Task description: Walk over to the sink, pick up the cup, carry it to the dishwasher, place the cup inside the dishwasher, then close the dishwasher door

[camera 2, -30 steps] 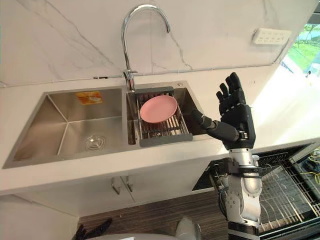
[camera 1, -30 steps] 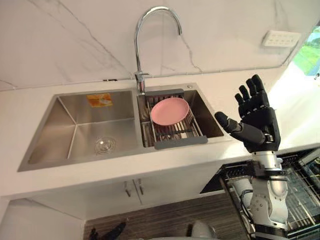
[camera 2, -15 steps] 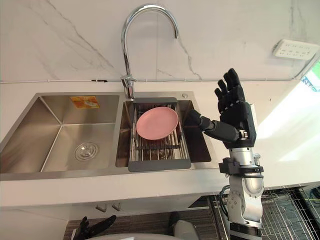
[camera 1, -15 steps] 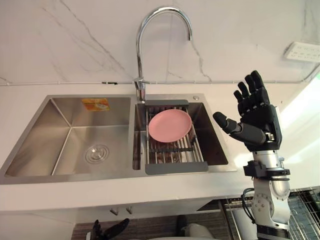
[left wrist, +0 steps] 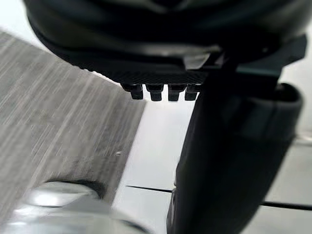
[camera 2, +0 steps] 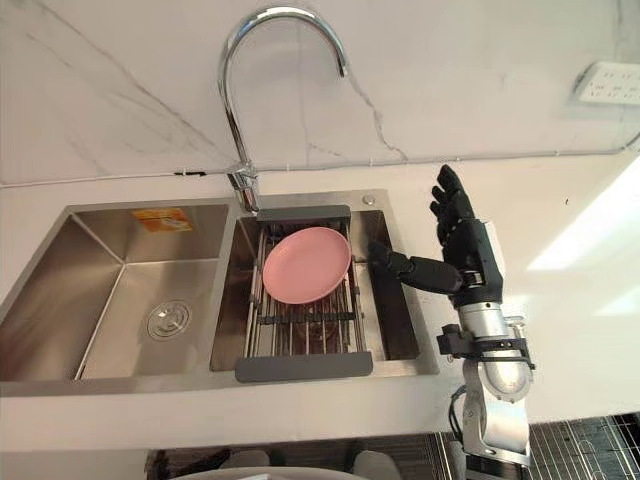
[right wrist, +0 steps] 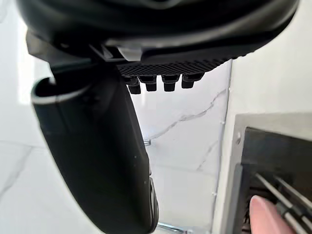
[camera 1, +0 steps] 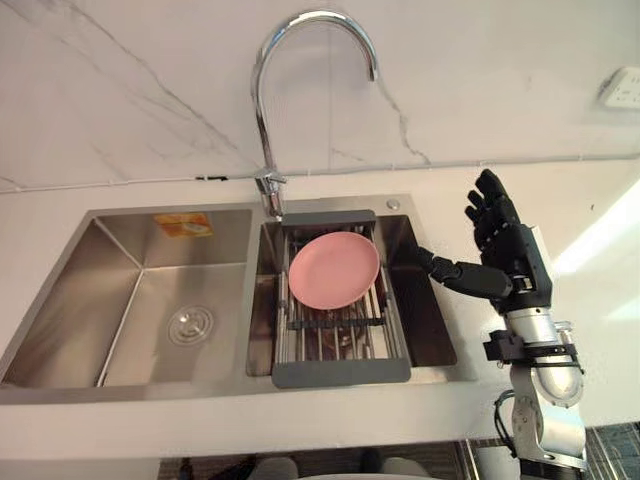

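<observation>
The left hand (left wrist: pixel 146 39) showed in its wrist view, over a grey floor (left wrist: pixel 58 122) beside a white cabinet front. Its fingers (left wrist: pixel 156 91) ran straight in a row with the thumb apart from them, and nothing lay between them.

On the white counter (camera 1: pixel 590 250), the steel sink (camera 1: pixel 200 385) had two basins. The left basin (camera 1: pixel 130 310) held a round drain (camera 1: pixel 189 325) in its floor, and an orange sticker (camera 1: pixel 182 223) sat on its far wall. The faucet (camera 1: pixel 262 120) rose from the far rim between the basins and arched to the right, over the right basin.

A rack (camera 1: pixel 340 373) of metal bars with grey ends spanned the right basin from near rim to far rim. A pink plate (camera 1: pixel 333 270) lay tilted on the far part of the rack.

The right hand (camera 1: pixel 510 265) stood raised just right of the sink, above the counter. Its fingers pointed up and were spread apart, and its thumb (camera 1: pixel 445 270) reached left over the right basin's edge. It held nothing and touched nothing. In its wrist view the plate's edge and the rack bars showed past the thumb.

An outlet (camera 1: pixel 620 87) sat on the marble wall at the far right. Below the counter at the near right, a dishwasher rack (camera 2: pixel 590 450) of wire showed.

I could not tell where the cup was.
</observation>
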### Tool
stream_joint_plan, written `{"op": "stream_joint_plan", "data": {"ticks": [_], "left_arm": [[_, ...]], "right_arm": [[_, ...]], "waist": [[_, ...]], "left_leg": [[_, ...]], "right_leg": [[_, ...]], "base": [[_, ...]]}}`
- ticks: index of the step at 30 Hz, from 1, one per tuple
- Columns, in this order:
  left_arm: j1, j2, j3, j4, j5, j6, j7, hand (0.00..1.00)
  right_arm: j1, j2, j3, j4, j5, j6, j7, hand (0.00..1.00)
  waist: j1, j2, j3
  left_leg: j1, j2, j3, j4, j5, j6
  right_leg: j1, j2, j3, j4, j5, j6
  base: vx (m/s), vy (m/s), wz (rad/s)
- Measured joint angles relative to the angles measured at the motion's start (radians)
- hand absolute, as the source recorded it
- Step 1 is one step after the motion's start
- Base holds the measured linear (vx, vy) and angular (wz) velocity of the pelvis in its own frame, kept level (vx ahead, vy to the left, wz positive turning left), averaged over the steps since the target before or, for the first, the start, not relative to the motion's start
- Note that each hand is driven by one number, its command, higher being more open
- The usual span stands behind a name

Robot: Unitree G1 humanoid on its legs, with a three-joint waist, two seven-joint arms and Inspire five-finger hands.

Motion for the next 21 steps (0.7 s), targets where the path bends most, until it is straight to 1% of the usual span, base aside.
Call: {"op": "stream_joint_plan", "data": {"ticks": [2, 3, 4, 5, 10, 11, 15, 18, 21], "left_arm": [[0.011, 0.01, -0.005, 0.001, 0.003, 0.002, -0.004, 1.0], [0.011, 0.01, -0.005, 0.001, 0.003, 0.002, -0.004, 1.0], [0.012, 0.011, -0.006, 0.002, 0.003, 0.002, -0.005, 1.0], [0.013, 0.013, -0.006, 0.003, 0.002, 0.002, -0.006, 1.0], [0.018, 0.03, -0.005, 0.011, 0.014, 0.001, -0.008, 1.0], [0.018, 0.031, -0.005, 0.012, 0.015, 0.001, -0.008, 1.0], [0.018, 0.035, -0.003, 0.037, 0.051, -0.012, -0.008, 1.0], [0.018, 0.037, -0.003, 0.042, 0.052, -0.012, -0.007, 1.0], [0.02, 0.038, -0.003, 0.043, 0.052, -0.012, -0.007, 1.0]], "right_arm": [[0.002, -0.016, -0.001, -0.008, -0.134, 0.0, 0.001, 1.0], [0.002, -0.02, 0.0, -0.012, -0.171, -0.001, 0.002, 1.0], [0.002, -0.028, 0.007, -0.027, -0.247, -0.004, 0.005, 1.0], [0.002, -0.037, 0.017, -0.038, -0.311, -0.016, 0.013, 1.0], [0.002, -0.078, 0.071, -0.078, -0.528, -0.074, 0.044, 1.0], [0.002, -0.087, 0.078, -0.084, -0.549, -0.085, 0.047, 1.0], [0.002, -0.135, 0.117, -0.123, -0.704, -0.167, 0.068, 1.0], [0.001, -0.156, 0.151, -0.127, -0.781, -0.21, 0.077, 1.0], [0.0, -0.168, 0.176, -0.127, -0.844, -0.236, 0.081, 1.0]], "waist": [[-0.003, -0.005, -0.001], [-0.002, -0.005, -0.002], [0.001, -0.008, -0.003], [0.003, -0.012, -0.005], [0.002, -0.033, -0.019], [0.002, -0.035, -0.021], [0.001, -0.049, -0.035], [0.003, -0.058, -0.041], [0.004, -0.061, -0.044]], "left_leg": [[0.023, -0.002, -0.002, -0.015, 0.0, 0.0], [0.027, -0.002, -0.003, -0.018, 0.0, 0.0], [0.028, -0.002, -0.005, -0.021, 0.0, 0.0], [0.027, -0.003, -0.006, -0.022, 0.0, 0.0], [0.028, -0.002, -0.006, -0.024, 0.0, 0.001], [0.028, -0.002, -0.005, -0.024, 0.0, 0.001], [0.029, -0.003, -0.003, -0.032, 0.001, 0.002], [0.033, -0.003, -0.003, -0.039, 0.002, 0.002], [0.034, -0.005, -0.004, -0.042, 0.003, 0.002]], "right_leg": [[0.027, 0.001, -0.002, -0.02, 0.0, 0.001], [0.03, 0.002, -0.003, -0.023, 0.001, 0.001], [0.032, 0.002, -0.005, -0.027, 0.001, 0.001], [0.034, 0.003, -0.006, -0.033, 0.003, 0.004], [0.042, 0.005, -0.005, -0.046, 0.01, 0.006], [0.043, 0.006, -0.004, -0.049, 0.012, 0.006], [0.045, 0.006, 0.0, -0.058, 0.017, 0.008], [0.049, 0.007, 0.0, -0.063, 0.017, 0.008], [0.05, 0.007, -0.001, -0.069, 0.018, 0.009]], "base": [[0.09, 0.019, 0.06], [0.04, 0.008, 0.06], [0.0, 0.003, 0.05], [-0.01, 0.001, 0.05], [-0.03, -0.003, -0.01], [-0.03, -0.001, -0.03], [-0.02, 0.002, -0.02], [0.0, 0.0, 0.0], [0.0, 0.0, 0.0]]}}
